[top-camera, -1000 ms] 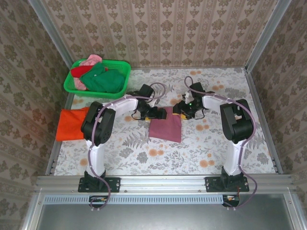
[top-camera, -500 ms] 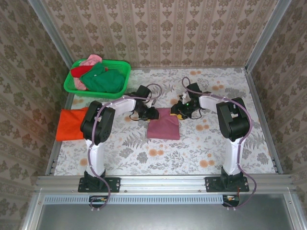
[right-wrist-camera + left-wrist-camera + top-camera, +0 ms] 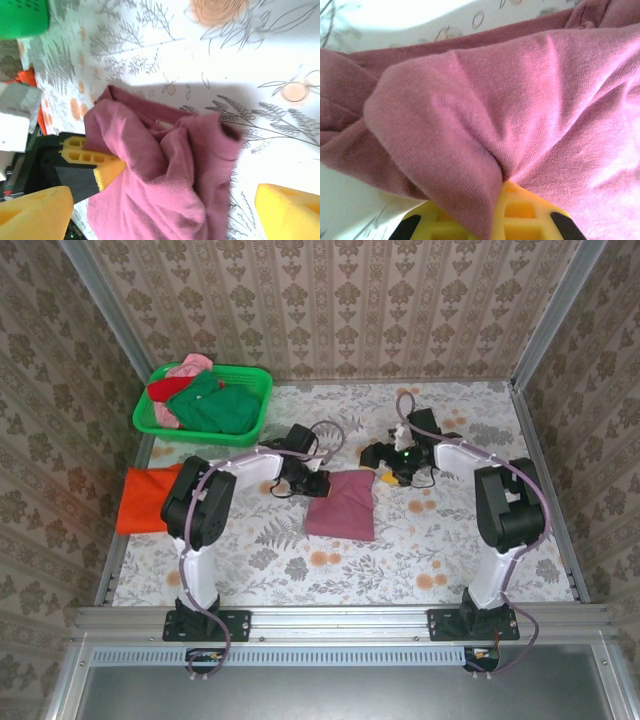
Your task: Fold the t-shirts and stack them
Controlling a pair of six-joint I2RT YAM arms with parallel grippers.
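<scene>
Left gripper (image 3: 313, 481) pinches shirt (image 3: 342, 505) corner; right gripper (image 3: 385, 462) spread, cloth just beside it. Advise: grip 2nd corner, fold level.

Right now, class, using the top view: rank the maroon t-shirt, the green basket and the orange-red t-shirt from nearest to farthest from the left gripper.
1. The maroon t-shirt: at the centre, pinched in the left gripper.
2. The green basket: back left corner, beyond the left arm.
3. The orange-red t-shirt: folded flat at the far left edge.
</scene>
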